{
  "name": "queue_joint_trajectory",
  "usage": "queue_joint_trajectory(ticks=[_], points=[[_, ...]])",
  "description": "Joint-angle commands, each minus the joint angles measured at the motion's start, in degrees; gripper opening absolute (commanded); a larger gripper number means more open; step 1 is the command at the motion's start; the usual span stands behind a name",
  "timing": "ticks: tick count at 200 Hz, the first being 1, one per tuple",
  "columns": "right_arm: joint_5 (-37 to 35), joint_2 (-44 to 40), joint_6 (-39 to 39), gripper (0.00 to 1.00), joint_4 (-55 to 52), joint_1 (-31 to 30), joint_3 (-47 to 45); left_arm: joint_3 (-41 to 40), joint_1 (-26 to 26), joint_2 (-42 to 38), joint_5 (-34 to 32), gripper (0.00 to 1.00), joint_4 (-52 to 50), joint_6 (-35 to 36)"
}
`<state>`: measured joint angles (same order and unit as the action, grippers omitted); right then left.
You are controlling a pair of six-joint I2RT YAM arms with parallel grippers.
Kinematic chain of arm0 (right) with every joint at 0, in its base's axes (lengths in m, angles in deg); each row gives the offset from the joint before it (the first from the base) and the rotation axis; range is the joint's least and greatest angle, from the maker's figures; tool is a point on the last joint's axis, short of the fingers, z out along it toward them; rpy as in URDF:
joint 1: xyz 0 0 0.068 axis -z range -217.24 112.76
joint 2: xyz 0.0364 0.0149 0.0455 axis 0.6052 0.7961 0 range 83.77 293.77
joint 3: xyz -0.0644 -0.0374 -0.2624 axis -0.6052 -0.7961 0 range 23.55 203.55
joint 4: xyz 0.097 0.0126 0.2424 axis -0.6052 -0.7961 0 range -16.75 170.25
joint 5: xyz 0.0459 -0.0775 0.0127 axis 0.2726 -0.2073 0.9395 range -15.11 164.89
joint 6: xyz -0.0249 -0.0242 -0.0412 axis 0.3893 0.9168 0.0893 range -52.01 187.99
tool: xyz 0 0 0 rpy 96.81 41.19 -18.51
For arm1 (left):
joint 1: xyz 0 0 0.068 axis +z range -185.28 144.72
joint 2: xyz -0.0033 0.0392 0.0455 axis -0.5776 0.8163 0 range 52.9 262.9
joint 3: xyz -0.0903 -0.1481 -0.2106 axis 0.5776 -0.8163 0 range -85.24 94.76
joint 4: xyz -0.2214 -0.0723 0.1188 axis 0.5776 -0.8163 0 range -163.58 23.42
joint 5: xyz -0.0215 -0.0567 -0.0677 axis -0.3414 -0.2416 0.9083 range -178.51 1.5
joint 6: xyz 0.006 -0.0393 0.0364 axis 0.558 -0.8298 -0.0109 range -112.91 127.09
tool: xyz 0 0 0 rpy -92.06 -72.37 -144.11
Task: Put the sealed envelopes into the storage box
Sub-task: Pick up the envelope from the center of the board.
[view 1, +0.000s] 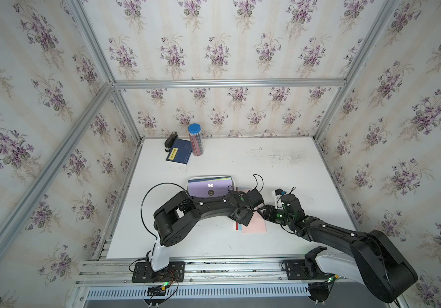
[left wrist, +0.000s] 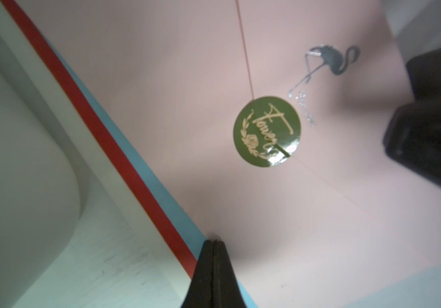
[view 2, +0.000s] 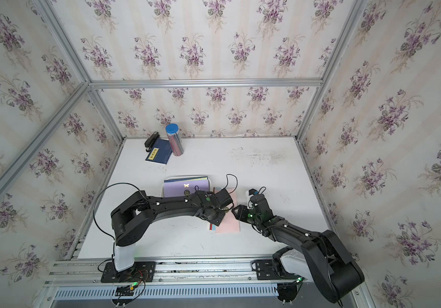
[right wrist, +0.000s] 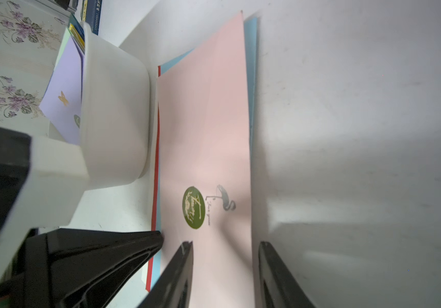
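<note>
A: What are the arms doing?

B: Both lean over the white bench (view 1: 267, 165). The left pincer (left wrist: 215, 244) is closed, its two tips pressed together, and they touch the edge of a pink envelope (right wrist: 206, 133). It grips nothing.

A: And the right one?

B: The right pincer (right wrist: 224, 248) has its jaws apart. One finger hangs over the pink envelope and one sits just past its long edge. Nothing is clamped between them.

A: Describe that envelope.

B: It lies flat on top of a small pile just ahead of both pincers. A round green seal (left wrist: 267, 132) with gold script sits near the left pincer's tips, beside a small flamingo drawing (left wrist: 331, 60). A blue envelope (right wrist: 251, 53) and a red envelope (left wrist: 107, 138) peek out from beneath it.

A: Where is the storage box?

B: The storage box (right wrist: 115, 120) stands just beside the left pincer, on the side away from the right pincer, close to the pile. A lilac envelope (view 1: 208, 186) with a butterfly mark rests on top inside it, with more coloured edges behind.

A: Anything else?

B: Well beyond both pincers, against the back wall, are a navy booklet (view 1: 179, 154), a blue-lidded pencil tube (view 1: 196, 140) and a black stapler (view 1: 171, 140).
</note>
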<state>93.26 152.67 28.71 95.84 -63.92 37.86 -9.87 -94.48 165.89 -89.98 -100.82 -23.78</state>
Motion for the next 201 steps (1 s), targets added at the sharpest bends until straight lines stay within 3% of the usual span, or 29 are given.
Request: queue_joint_trajectory(ticks=[1, 119, 186, 201], points=[[1.36, 1.02, -0.53, 0.44, 1.68, -0.07, -0.07, -0.58, 0.08, 0.74, -0.05, 0.01, -0.55, -0.23], [4.88, -4.21, -1.93, 0.35, -2.67, -0.09, 3.75, -0.51, 0.05, 0.52, -0.37, 0.0, -0.57, -0.19], [9.67, -0.29, -3.43, 0.3, 2.19, -0.06, 2.11, -0.8, 0.05, -0.26, 0.03, 0.0, -0.16, -0.24], [9.68, -0.3, -3.04, 0.24, 2.0, -0.06, 2.28, -1.3, 0.13, -0.78, 0.16, 0.0, 0.31, -0.21]])
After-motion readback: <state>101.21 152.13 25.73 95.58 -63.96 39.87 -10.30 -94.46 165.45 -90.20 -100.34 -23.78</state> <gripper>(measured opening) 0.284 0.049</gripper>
